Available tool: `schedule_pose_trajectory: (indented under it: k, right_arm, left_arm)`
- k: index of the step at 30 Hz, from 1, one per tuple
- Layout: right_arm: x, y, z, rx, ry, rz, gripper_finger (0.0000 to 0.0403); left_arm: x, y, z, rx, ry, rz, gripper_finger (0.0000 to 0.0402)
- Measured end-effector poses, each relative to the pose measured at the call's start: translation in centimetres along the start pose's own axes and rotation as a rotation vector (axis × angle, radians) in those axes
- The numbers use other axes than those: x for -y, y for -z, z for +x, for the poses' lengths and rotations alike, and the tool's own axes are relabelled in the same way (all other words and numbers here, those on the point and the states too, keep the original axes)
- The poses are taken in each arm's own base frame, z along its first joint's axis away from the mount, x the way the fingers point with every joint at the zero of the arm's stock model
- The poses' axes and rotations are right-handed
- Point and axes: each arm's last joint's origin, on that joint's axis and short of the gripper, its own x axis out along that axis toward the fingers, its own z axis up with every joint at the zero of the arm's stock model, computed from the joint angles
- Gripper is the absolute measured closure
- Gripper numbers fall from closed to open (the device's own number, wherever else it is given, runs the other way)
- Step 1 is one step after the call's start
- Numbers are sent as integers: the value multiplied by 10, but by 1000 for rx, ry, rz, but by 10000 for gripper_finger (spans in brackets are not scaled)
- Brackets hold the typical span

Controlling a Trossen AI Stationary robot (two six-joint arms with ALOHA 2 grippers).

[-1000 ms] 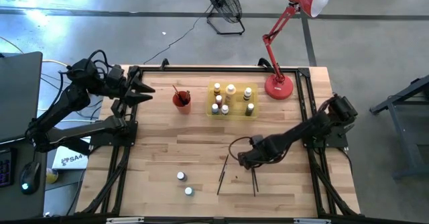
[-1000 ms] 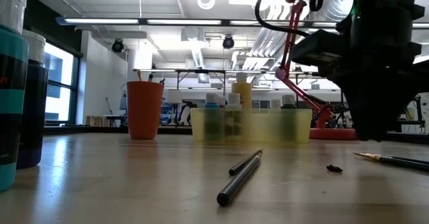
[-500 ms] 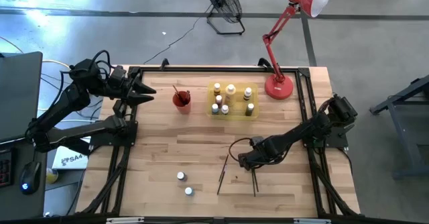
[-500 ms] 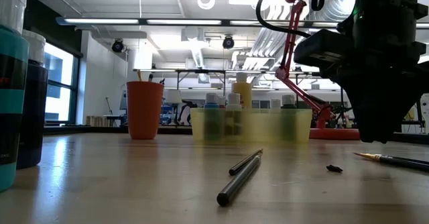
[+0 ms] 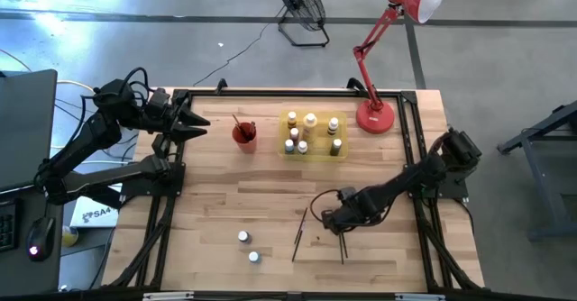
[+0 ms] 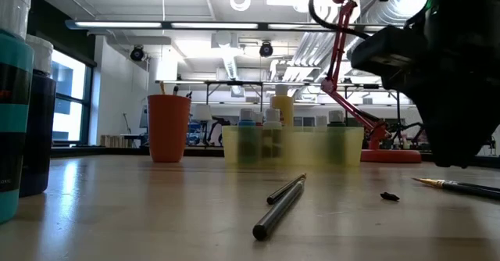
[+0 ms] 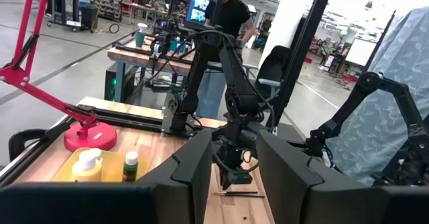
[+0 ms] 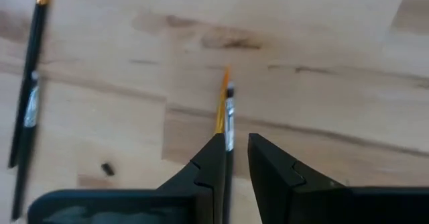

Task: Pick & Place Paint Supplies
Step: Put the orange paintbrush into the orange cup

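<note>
- My right pincer (image 5: 332, 220) is low over the middle of the bench, nearer the edge opposite the lamp (image 5: 375, 118) than the lamp's own edge. The arm reaches in from the right edge.
- Its fingers (image 8: 209, 162) are parted only a little. They hold nothing and point along a brush (image 8: 226, 113) that lies flat on the wood.
- The brush's handle runs into the narrow gap between the fingers, close against one of them. A strip of bare wood shows beside it. Its silver ferrule and the orange tip of another brush close beside it stick out ahead of the fingertips.
- In the low view this brush (image 6: 461, 187) rests on the bench under the dark bulk of my right arm.
- Two more brushes lie loose together some way off, on the side toward the left edge. A small dark speck (image 6: 389, 196) sits on the wood between the two pairs.
- Two bottles (image 5: 248, 247) with white caps stand close together near the edge opposite the lamp, left of the brushes and well apart from them.
- The yellow tray (image 5: 318, 148) sits near the lamp edge, about midway along it, with seven bottles (image 5: 310, 121) standing in it.
- The red cup (image 5: 244, 136) stands just beside the tray, toward the left edge, with thin handles sticking out of it.
- My left pincer (image 5: 192, 123) waits above the bench's left edge, near the lamp-side corner. Its fingers are spread and empty, and it points across toward the cup.
</note>
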Motion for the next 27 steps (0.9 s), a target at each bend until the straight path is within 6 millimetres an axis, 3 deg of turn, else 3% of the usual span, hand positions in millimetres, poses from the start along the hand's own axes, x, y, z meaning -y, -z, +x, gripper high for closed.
schedule_pose_trajectory:
  k: [6, 27]
  right_arm:
    - [-2, 10, 0, 13, -64, -4, 346]
    - [-2, 11, 0, 24, -68, -7, 348]
  left_arm:
    - [0, 0, 0, 0, 0, 0, 284]
    - [0, 0, 0, 0, 0, 0, 284]
